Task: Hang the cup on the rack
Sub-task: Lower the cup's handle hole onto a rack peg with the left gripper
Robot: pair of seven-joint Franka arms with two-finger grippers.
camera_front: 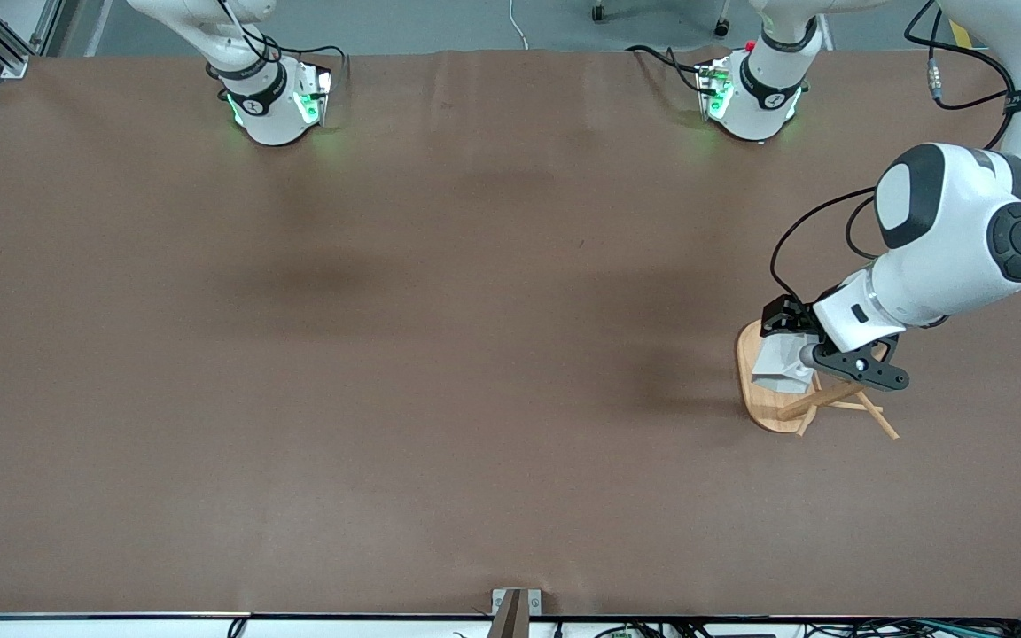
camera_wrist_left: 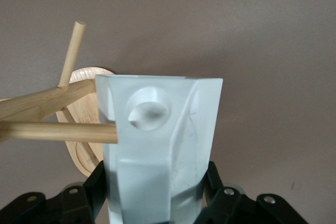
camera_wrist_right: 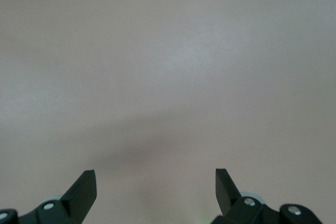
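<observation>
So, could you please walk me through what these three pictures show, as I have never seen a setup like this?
Two robot arms stand at a brown table. The wide picture looks down from across it; the other two come from cameras on each arm's wrist. The left gripper is shut on a white faceted cup, holding it over a bamboo rack at the left arm's end of the table. A peg meets the cup's edge beside the round dent in its side. The right gripper is open over bare table, waiting.
</observation>
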